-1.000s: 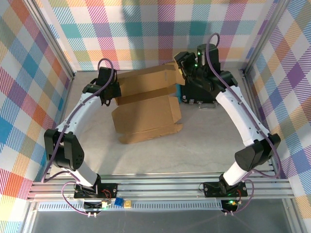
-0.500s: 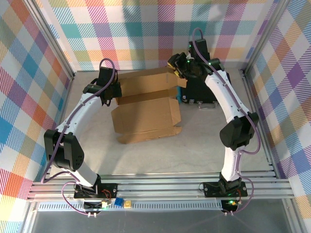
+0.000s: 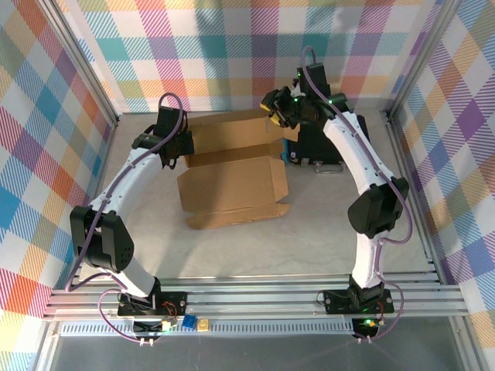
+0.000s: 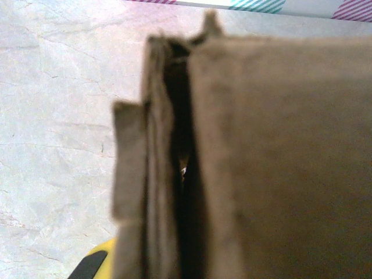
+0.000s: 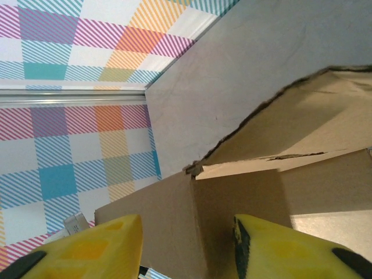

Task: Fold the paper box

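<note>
The paper box (image 3: 232, 182) lay half-formed toward the back of the table (image 3: 309, 247), its right end just beside the black case (image 3: 315, 147). My left gripper (image 3: 173, 151) sat at the box's left end with its jaws pressed together. The left wrist view was blurred cardboard edges, so I couldn't tell whether a wall was nipped between them. My right gripper (image 5: 186, 224) was at the far right corner, jaws spread. A cardboard flap (image 5: 232, 203) lay between the two yellow fingers (image 5: 87, 250) rather than clamped.

That right side worried me most. With the jaws spread, any push on the flap relied on finger contact alone. I judged the fingers could slide off the edge and let the panel spring open along its crease. If the left end was not truly held, the whole box could skid or twist across the smooth table instead of folding. Pushing rightward also risked jamming the corner against the case, and the ragged edge there looked liable to tear.
</note>
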Robot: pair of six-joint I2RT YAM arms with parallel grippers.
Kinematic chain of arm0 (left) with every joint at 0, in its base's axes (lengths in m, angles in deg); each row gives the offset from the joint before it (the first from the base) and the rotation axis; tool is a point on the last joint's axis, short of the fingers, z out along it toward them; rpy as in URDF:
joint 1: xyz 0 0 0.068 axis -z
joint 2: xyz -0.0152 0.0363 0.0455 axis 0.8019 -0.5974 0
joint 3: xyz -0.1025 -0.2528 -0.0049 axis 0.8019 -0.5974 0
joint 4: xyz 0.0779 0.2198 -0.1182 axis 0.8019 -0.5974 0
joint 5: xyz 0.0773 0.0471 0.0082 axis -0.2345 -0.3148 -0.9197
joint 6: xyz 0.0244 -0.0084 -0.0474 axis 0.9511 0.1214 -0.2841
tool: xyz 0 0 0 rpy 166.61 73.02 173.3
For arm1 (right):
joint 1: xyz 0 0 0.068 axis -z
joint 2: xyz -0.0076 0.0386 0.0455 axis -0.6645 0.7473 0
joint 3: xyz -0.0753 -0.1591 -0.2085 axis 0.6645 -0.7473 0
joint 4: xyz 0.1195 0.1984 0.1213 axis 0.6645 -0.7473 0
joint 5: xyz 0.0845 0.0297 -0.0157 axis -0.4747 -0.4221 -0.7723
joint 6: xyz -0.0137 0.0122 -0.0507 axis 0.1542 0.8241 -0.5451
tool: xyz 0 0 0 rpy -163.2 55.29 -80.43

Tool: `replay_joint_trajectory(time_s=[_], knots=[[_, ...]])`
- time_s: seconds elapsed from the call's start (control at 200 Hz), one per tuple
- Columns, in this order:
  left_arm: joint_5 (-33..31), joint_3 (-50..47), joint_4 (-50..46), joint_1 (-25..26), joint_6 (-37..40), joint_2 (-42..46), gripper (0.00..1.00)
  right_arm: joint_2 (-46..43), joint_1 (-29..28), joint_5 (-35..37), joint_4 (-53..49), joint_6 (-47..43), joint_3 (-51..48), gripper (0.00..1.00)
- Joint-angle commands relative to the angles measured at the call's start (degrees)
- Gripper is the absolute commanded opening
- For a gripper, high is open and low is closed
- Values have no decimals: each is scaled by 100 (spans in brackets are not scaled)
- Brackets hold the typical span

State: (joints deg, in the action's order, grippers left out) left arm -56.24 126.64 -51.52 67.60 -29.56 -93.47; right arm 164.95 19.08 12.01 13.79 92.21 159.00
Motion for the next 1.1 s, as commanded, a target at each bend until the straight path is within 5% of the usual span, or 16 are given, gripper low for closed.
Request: replay_joint_trajectory(time_s=[0.0,0.16,0.335,0.475,0.58,0.71,0.865,1.095], knots=[[181,217,7,31,31,-15,0,-153,-46,-239,164,72,-197,40],[263,231,-47,31,-3,-32,0,-126,-80,-396,288,352,-193,32],[347,274,-124,31,-56,-41,0,-314,-81,-365,666,758,-556,0],[391,322,-212,31,-74,-41,0,-506,-81,-257,857,970,-705,0],[562,351,-249,-60,-136,-41,0,-741,-57,9,765,823,-704,35],[996,360,-232,-297,-338,-24,0,-1341,86,334,859,563,-1218,52],[1784,452,-206,-597,-680,-84,0,-2448,414,507,1554,503,-2813,51],[2363,560,-187,-759,-1010,-171,0,-3080,889,269,1773,405,-4326,28]])
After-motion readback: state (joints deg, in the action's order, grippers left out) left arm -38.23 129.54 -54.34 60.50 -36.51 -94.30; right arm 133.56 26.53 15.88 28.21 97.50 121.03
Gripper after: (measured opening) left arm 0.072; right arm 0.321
